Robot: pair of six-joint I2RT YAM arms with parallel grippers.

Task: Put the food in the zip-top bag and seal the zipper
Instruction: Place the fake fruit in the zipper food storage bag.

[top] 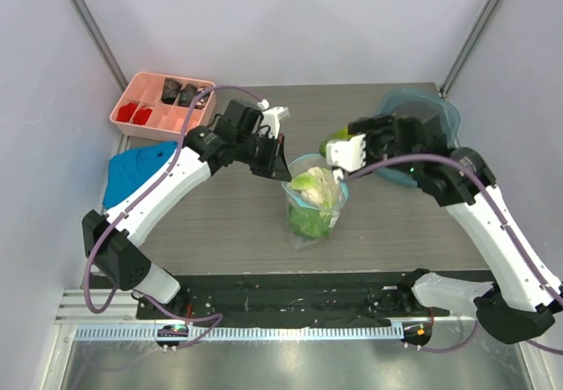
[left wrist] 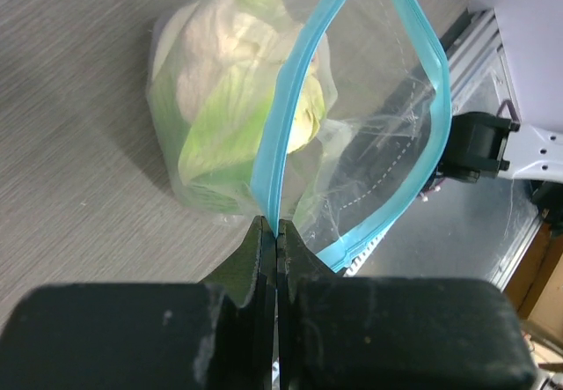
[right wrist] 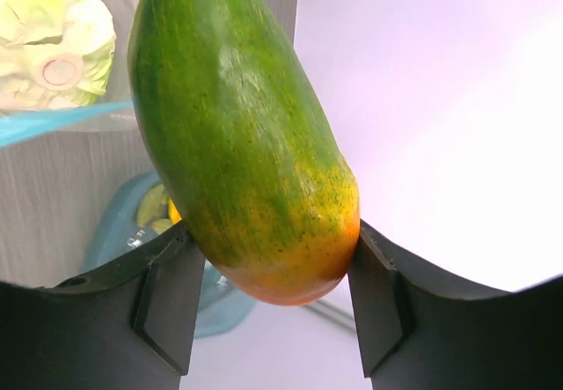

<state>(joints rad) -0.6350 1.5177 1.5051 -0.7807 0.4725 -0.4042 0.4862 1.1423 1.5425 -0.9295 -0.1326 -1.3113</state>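
- Grey worktop (top: 229, 231), white walls.
- My left end effector (left wrist: 274, 231) is pressed together on the zipper (left wrist: 290, 117), holding the bag (top: 310, 223) mouth open.
- My right end effector (right wrist: 268, 293) pinches a green fruit (right wrist: 237, 135), long axis pointing out past the fingers. The bag mouth lies just to its left.
- Bag holds the cabbage (top: 315, 187); the bowl (top: 444, 113) behind holds yellow fruit (right wrist: 157, 203).
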